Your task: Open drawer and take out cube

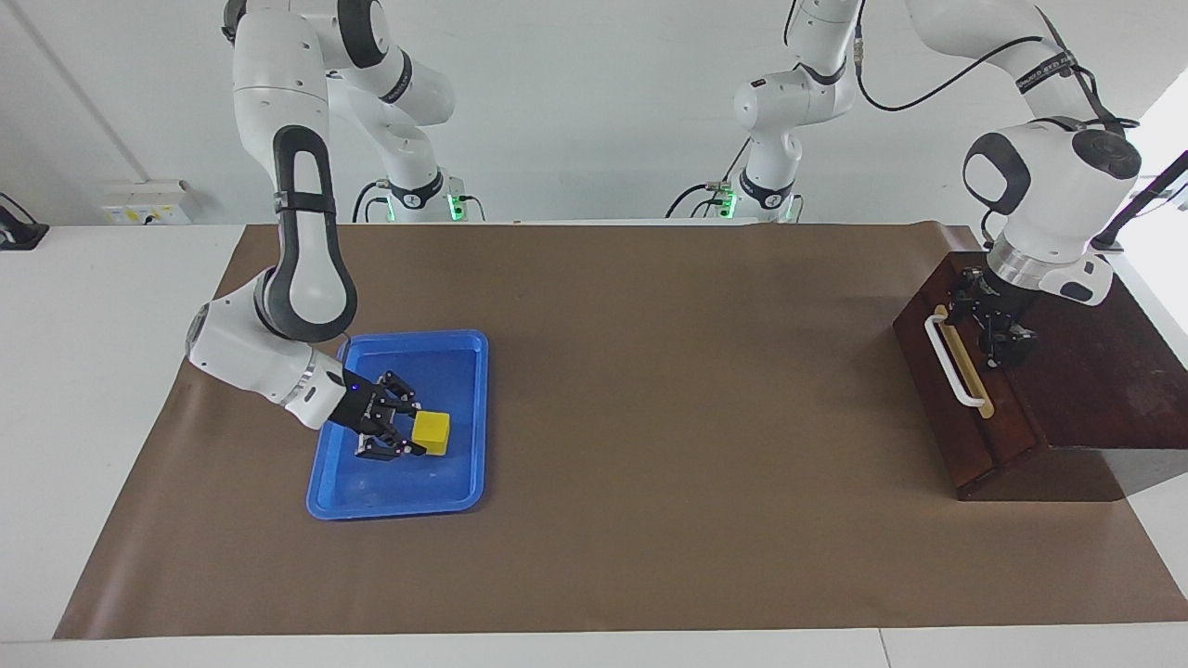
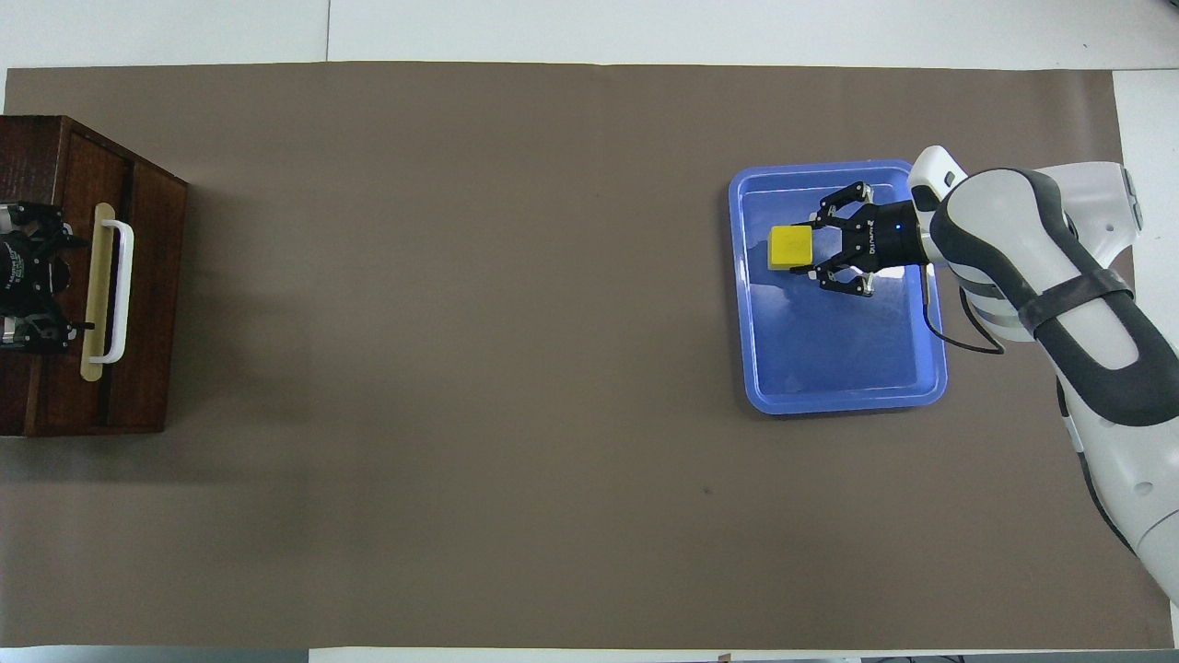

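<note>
The yellow cube [image 1: 432, 433] [image 2: 790, 248] rests in the blue tray [image 1: 464, 478] [image 2: 838, 387], toward the right arm's end of the table. My right gripper [image 1: 411, 430] [image 2: 812, 247] is low in the tray. It is closed on the cube, and its fingertips [image 2: 814, 221] straddle only the cube's edge nearest the gripper. The drawer [image 1: 970, 422] [image 2: 152, 276] is shut in the dark wooden box at the left arm's end. Its white bar handle [image 1: 954, 364] [image 2: 120, 290] is free. My left gripper [image 1: 1007, 345] [image 2: 35, 276] is over the box top, just beside the handle.
A brown mat [image 1: 650, 417] [image 2: 461, 368] covers the table between the tray and the box. The dark box [image 1: 1104, 371] stands at the mat's edge at the left arm's end. White table [image 1: 93, 371] borders the mat.
</note>
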Tool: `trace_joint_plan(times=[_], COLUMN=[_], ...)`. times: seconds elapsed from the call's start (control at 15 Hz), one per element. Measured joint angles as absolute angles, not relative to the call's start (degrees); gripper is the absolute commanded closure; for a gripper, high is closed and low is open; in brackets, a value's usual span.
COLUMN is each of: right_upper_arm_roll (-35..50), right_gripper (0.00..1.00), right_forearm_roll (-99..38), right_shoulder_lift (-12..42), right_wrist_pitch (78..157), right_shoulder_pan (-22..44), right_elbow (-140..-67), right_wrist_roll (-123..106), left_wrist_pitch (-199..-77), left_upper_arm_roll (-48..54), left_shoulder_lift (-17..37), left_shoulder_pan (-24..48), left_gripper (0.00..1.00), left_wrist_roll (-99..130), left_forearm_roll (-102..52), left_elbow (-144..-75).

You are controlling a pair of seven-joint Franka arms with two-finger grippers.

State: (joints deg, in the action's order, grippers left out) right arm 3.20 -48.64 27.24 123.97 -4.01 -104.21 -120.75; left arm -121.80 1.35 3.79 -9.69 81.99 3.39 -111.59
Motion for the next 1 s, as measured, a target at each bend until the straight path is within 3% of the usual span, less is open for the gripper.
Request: trace_joint_plan(times=[0.2, 0.27, 0.33, 0.4, 1.0], right_upper_arm_roll=[3.16, 3.12, 3.12, 3.12, 2.91], right_gripper=[1.0, 0.79, 0.09, 0.0, 0.0], right_forearm_roll=[-48.69, -48.71, -48.72, -48.74, -49.45], right_shoulder_lift=[27.61, 27.74, 27.82, 27.86, 26.64], right_wrist_pitch=[124.57, 124.75, 124.78, 124.78, 119.25], right_shoulder_pan=[-3.99, -4.03, -4.06, -4.06, -4.85], right_elbow=[-104.21, -104.22, -104.22, -104.23, -102.01], right_wrist_roll=[-122.01, -122.38, -122.57, -122.73, -119.71], left_wrist_pitch=[-117.37, -113.94, -110.62, -107.92, -91.33], left_upper_arm_roll=[1.54, 1.71, 1.98, 2.39, 3.3], left_shoulder_lift=[4.08, 4.05, 3.83, 3.36, -2.81], left_shoulder_pan=[-9.76, -9.72, -9.52, -9.19, 0.19], left_gripper=[0.0, 0.0, 0.0, 0.0, 0.0], left_wrist_roll=[80.1, 77.96, 74.58, 70.75, 28.39], left_forearm_roll=[4.01, 4.21, 4.21, 4.2, 2.76], left_elbow=[-108.78, -106.35, -103.89, -102.01, -99.67])
